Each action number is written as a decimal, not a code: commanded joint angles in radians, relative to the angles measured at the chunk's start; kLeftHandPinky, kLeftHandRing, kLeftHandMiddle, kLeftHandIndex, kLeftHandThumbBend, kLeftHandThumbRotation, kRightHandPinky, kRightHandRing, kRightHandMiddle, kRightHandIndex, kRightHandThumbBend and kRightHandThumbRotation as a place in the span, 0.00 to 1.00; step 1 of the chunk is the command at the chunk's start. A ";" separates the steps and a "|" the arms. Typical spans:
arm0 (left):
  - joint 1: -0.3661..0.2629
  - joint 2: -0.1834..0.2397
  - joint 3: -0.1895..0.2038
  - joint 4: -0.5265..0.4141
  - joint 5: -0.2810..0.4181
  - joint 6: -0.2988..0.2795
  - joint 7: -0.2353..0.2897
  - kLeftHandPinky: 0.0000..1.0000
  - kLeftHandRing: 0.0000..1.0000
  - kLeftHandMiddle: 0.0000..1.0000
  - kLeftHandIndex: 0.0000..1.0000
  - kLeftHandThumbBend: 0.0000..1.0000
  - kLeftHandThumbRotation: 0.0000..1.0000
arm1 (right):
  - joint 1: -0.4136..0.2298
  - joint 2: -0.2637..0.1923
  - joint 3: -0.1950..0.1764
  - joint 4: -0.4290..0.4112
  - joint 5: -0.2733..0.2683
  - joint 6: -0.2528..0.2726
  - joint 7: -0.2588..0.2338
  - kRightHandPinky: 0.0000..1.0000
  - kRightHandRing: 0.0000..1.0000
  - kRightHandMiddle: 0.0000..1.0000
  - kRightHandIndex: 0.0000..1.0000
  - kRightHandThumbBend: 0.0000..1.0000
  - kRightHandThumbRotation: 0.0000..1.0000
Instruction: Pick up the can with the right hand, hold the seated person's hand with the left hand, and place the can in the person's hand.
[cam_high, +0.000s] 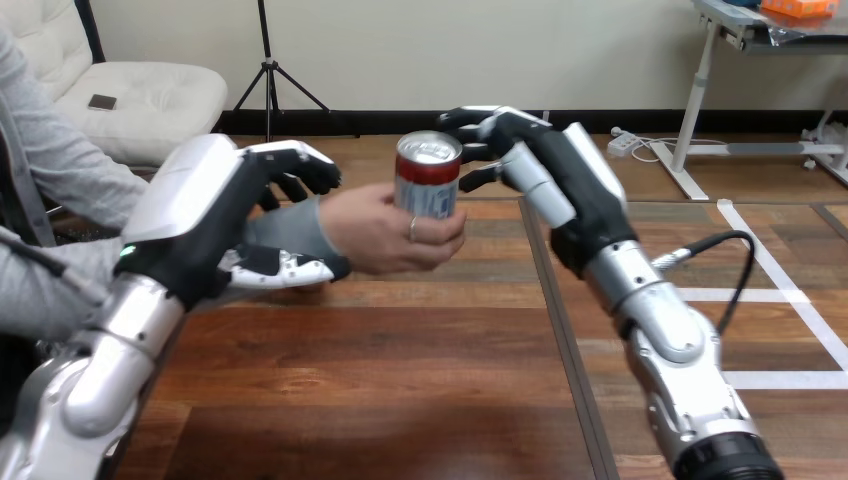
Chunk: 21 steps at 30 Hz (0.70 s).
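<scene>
A red and white can (427, 180) with a silver top stands upright in the person's hand (385, 240), whose fingers wrap round its lower half above the table. My left hand (200, 215) is held loosely around the person's wrist at the grey sleeve, with fingers curled over the top and the thumb underneath. My right hand (575, 190) is just right of the can, open. Its fingers (470, 122) are spread beside the can's top and side, very close to it or just touching it.
The wooden table (400, 380) lies below both hands. A dark seam (560, 340) runs down it from far to near, just left of my right forearm. The person's grey-sleeved arm comes in from the left edge.
</scene>
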<state>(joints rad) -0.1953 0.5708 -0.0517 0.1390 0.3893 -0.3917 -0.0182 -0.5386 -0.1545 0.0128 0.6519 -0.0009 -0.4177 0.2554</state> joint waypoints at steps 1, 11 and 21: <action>0.014 -0.004 0.054 -0.039 -0.073 -0.031 -0.014 0.52 0.65 0.69 0.66 0.63 0.18 | -0.006 -0.021 -0.035 -0.003 0.026 -0.037 0.003 0.60 0.72 0.74 0.72 0.81 0.99; 0.097 -0.041 0.101 0.003 -0.284 -0.145 -0.074 0.61 0.75 0.77 0.72 0.55 0.26 | 0.047 -0.026 -0.065 -0.013 0.081 -0.072 0.058 0.64 0.77 0.77 0.76 0.86 1.00; 0.193 -0.103 0.135 0.029 -0.451 -0.247 -0.130 0.75 0.83 0.83 0.79 0.49 0.58 | 0.128 -0.023 -0.100 -0.067 0.160 -0.078 0.120 0.79 0.85 0.83 0.83 0.90 1.00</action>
<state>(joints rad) -0.0247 0.5104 0.0489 0.1561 -0.0068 -0.6011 -0.1388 -0.4284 -0.1664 -0.0599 0.6370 0.1258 -0.4703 0.3614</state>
